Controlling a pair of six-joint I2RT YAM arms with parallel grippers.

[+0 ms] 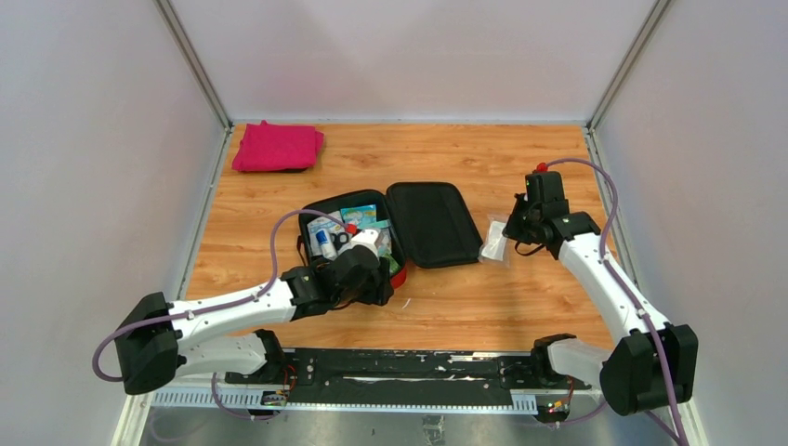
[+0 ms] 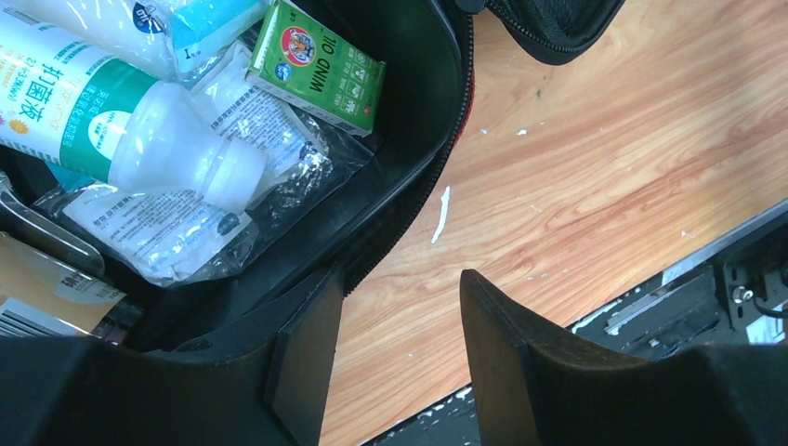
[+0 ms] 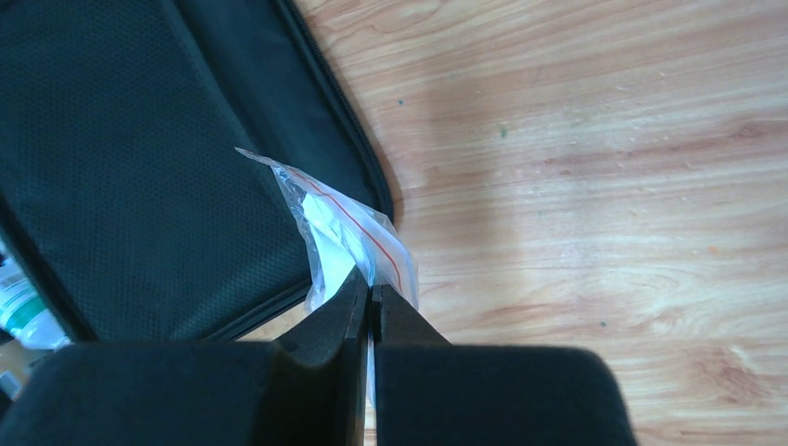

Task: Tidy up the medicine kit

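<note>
The medicine kit [image 1: 432, 223] lies open mid-table: the red case's left half is packed, while its black-lined lid [image 3: 139, 167] on the right holds nothing. Inside sit a white bottle with a green label [image 2: 139, 130], a green Wind Oil box [image 2: 321, 65] and clear packets [image 2: 167, 228]. My left gripper [image 2: 398, 279] hovers open over the packed half's near right corner [image 2: 409, 139], nothing between its fingers; it is low in the top view [image 1: 376, 279]. My right gripper [image 3: 370, 290] is shut on a clear zip bag [image 3: 344, 223] with white contents, just right of the lid [image 1: 494, 243].
A folded pink cloth [image 1: 277, 147] lies at the back left corner. The black mounting rail [image 1: 390, 367] runs along the near edge. White walls enclose the table on three sides. Small white flecks [image 2: 439, 216] mark the wood near the kit.
</note>
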